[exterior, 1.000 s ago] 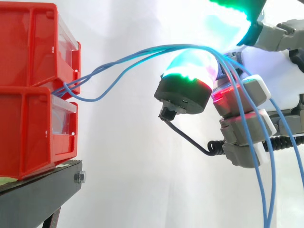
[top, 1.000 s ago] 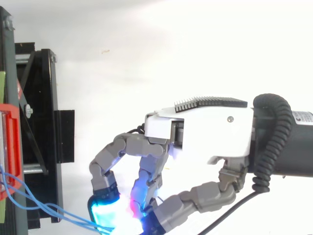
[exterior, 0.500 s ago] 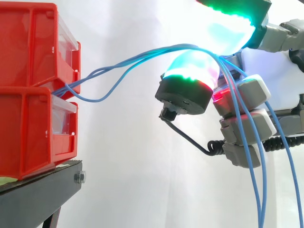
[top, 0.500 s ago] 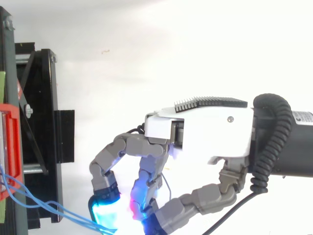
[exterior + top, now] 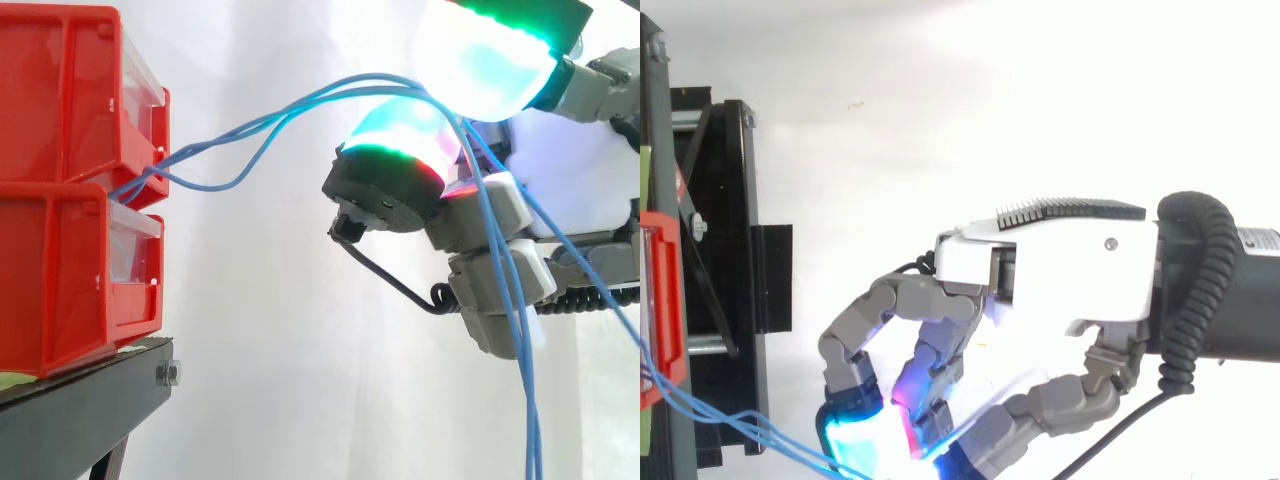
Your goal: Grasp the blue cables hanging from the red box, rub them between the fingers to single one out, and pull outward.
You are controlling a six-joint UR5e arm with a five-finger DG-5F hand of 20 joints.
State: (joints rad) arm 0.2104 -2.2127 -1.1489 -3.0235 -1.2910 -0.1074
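Note:
Several thin blue cables (image 5: 260,125) come out between the two stacked red bins (image 5: 75,190) at the left and arc up to the right. They run over to my hand (image 5: 500,250), whose curled fingers and thumb pinch them between glowing pads (image 5: 400,150). Past the pinch the cables drop down the front of the fingers and out of the bottom edge. From above, the hand (image 5: 1060,280) reaches left from the right side, fingers curled down, with the blue cables (image 5: 730,425) leading from the red bin (image 5: 660,300) to its fingertips.
The red bins sit on a black stand (image 5: 80,410) at the left; from above, its black frame (image 5: 725,270) runs along the left edge. A white curtain lies behind everything. Open space separates the bins from the hand.
The fingers have shifted against each other and the pads tilted. The cables have drawn tighter, their sag near the bins has risen, and the hanging ends have moved left.

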